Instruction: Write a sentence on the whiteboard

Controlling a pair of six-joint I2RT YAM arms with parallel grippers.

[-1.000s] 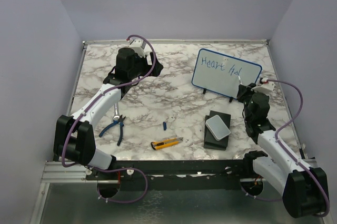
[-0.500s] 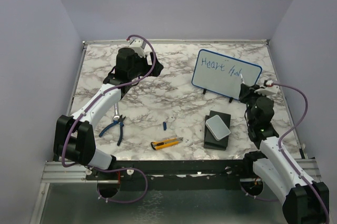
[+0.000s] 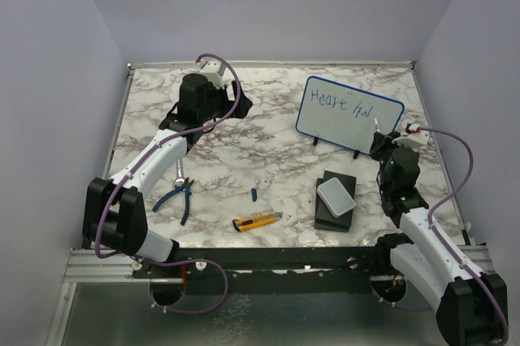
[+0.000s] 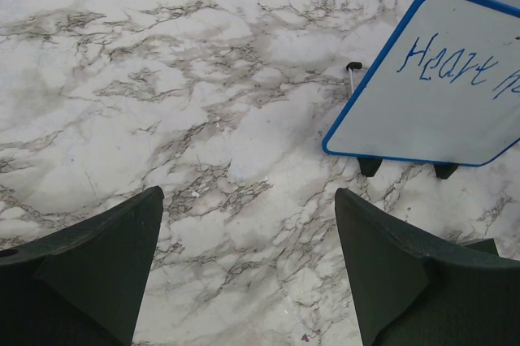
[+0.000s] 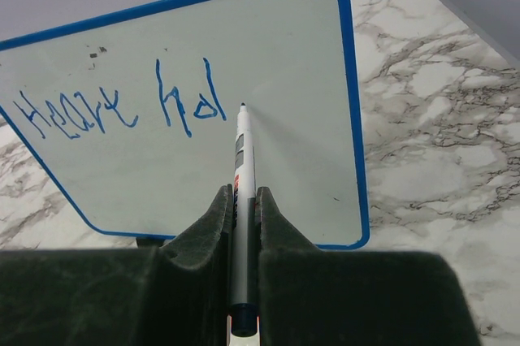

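Right pincer (image 5: 241, 200) pinched the marker (image 5: 243, 143) lengthwise, its tip at the whiteboard (image 5: 284, 54) just past the last letter of the sentence (image 5: 101, 114), apparently to extend it; left pincer (image 4: 248, 196) hung spread, well apart.

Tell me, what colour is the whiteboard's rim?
Blue; the thin frame of the rectangular whiteboard shows best in the right wrist view.

Open marble bench (image 3: 268, 143) runs through the middle, with the whiteboard (image 3: 325, 123) and grey box (image 3: 336, 194) hemming the right claw (image 5: 241, 200), pliers (image 3: 180, 196) and knife (image 3: 257, 220) nearer the front.
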